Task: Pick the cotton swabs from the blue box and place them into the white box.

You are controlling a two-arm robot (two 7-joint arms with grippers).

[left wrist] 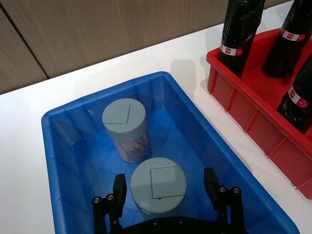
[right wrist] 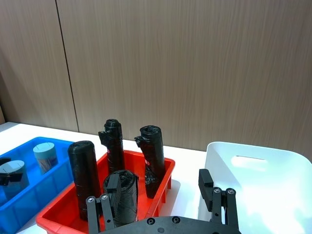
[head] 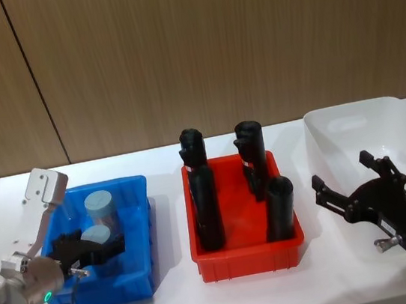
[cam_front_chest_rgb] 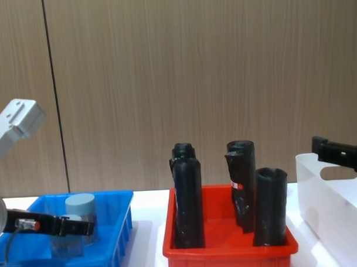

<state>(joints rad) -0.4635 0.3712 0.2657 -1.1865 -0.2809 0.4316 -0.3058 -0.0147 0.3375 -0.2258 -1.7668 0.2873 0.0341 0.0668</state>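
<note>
Two swab tubs [left wrist: 125, 122] stand upright in the blue box [left wrist: 63, 161]. The left gripper [left wrist: 165, 184] straddles the nearer one, jaws spread, not touching. The right gripper [head: 342, 170] idles, jaws spread, beside the white box [head: 349, 112].

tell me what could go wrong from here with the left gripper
Left gripper is open astride the near tub; the second tub stands close behind and could get knocked. Tall black cylinders stand between the blue box and the white box, so a low carry might hit them.
</note>
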